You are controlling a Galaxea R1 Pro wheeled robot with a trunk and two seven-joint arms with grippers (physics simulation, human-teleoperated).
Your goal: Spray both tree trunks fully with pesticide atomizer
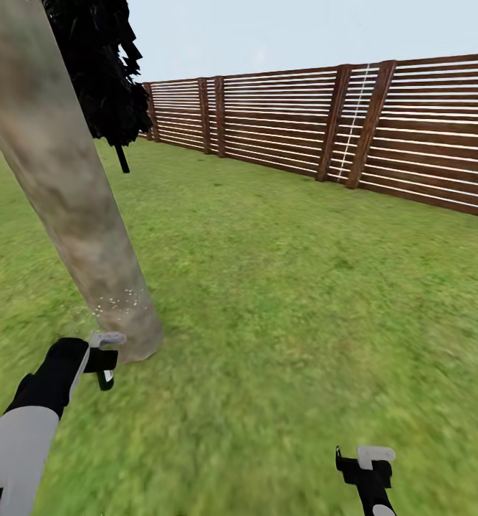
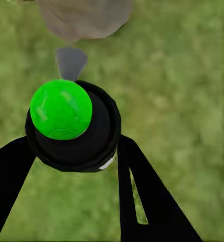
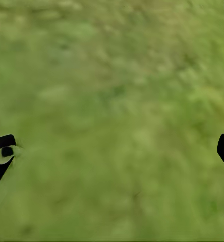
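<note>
Head view: the left jaws [image 1: 104, 358] sit low over the grass floor [image 1: 289, 308], closed on the pesticide atomizer [image 1: 104, 352], of which a grey nozzle and a dark body show between black fingers. Just ahead of those jaws rises the tree trunk [image 1: 59, 179], thick, beige-grey and mottled, leaning away from its base toward the upper left of the view. Tiny white specks of pesticide [image 1: 117, 304] dot the trunk low down, just above its foot and just beyond the nozzle. Behind the trunk stands a narrow black-green conifer [image 1: 102, 72], and a brown slatted fence [image 1: 324, 129] runs across the far side of the lawn. The right jaws [image 1: 364, 462] hang over bare grass well apart from the trunk, with nothing between them.

Left wrist view: the atomizer [image 2: 74, 126] sits between the two black fingers [image 2: 142, 196], a round black body with a bright green cap [image 2: 60, 108] on top. Its grey nozzle [image 2: 70, 61] points ahead of the jaws at the foot of the trunk [image 2: 84, 17], which meets the grass [image 2: 177, 101] close in front.

Right wrist view: two black fingertips [image 3: 1, 154] stand spread wide at either edge, holding nothing, with blurred grass [image 3: 117, 116] ahead of them.
</note>
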